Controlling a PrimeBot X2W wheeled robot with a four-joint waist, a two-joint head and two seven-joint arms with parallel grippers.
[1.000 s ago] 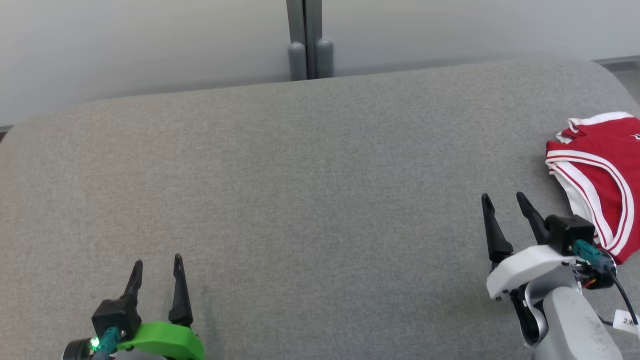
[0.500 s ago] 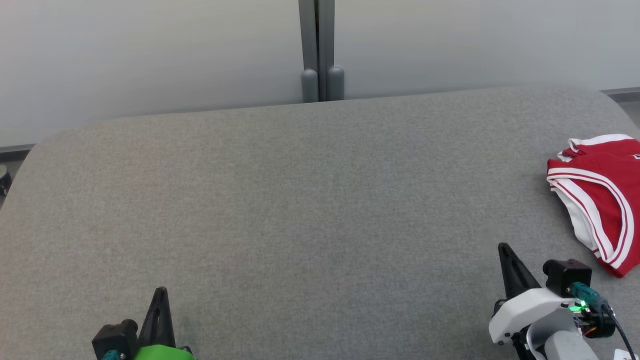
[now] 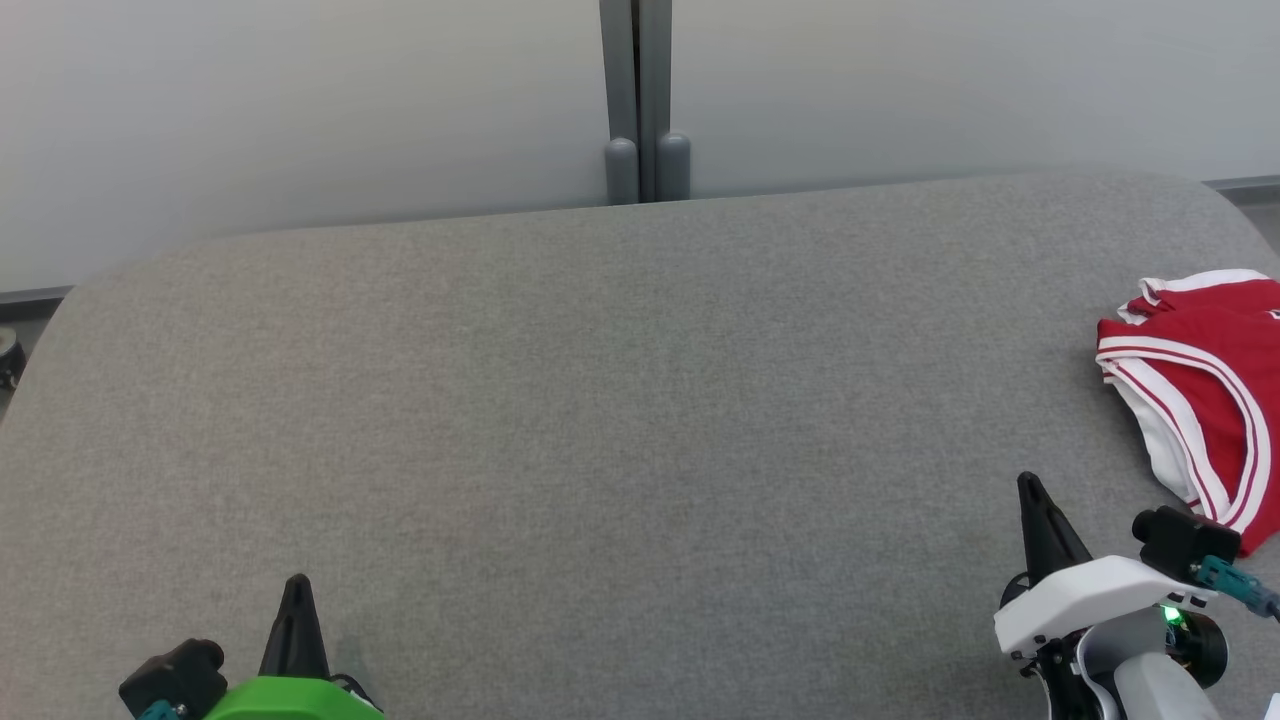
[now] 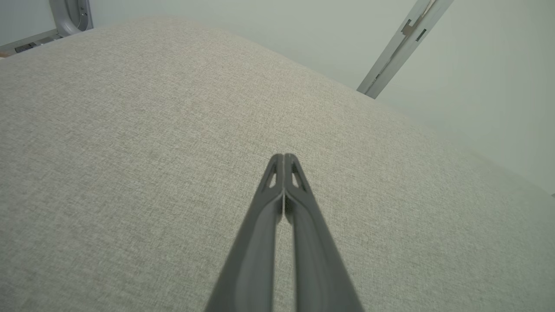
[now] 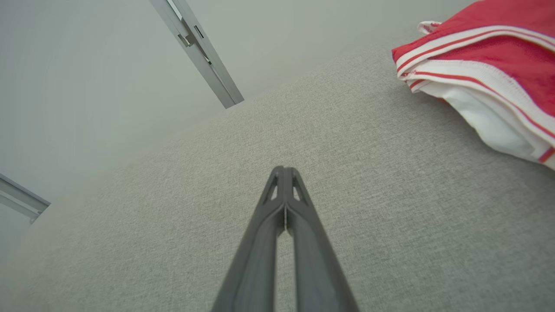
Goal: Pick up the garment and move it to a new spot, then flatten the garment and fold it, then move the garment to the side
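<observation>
Left tool [image 4: 283, 157] and right tool [image 5: 284, 170] have pinched together, empty; one garment [image 3: 1212, 395], seemingly folded, lies at right.

Work surface [image 3: 600, 400]: grey woven cloth, matt, fine even weave that looks slightly coarse close up; garment [image 3: 1215, 390]: red cloth with a fine mesh-like knit and a faint sheen, its white banded trim smoother, stitching visible along the edges. Left gripper [image 4: 283, 157] and right gripper [image 5: 284, 170]: dark grey plastic fingers, matt and smooth; green shell [image 3: 290, 700] at the left wrist is smooth plastic with a soft gloss, white shell [image 3: 1085, 595] at the right wrist smooth satin plastic. Wall panels [image 3: 300, 100]: pale, smooth, matt; post [image 3: 640, 80] between them grey, looks like painted metal, satin finish
</observation>
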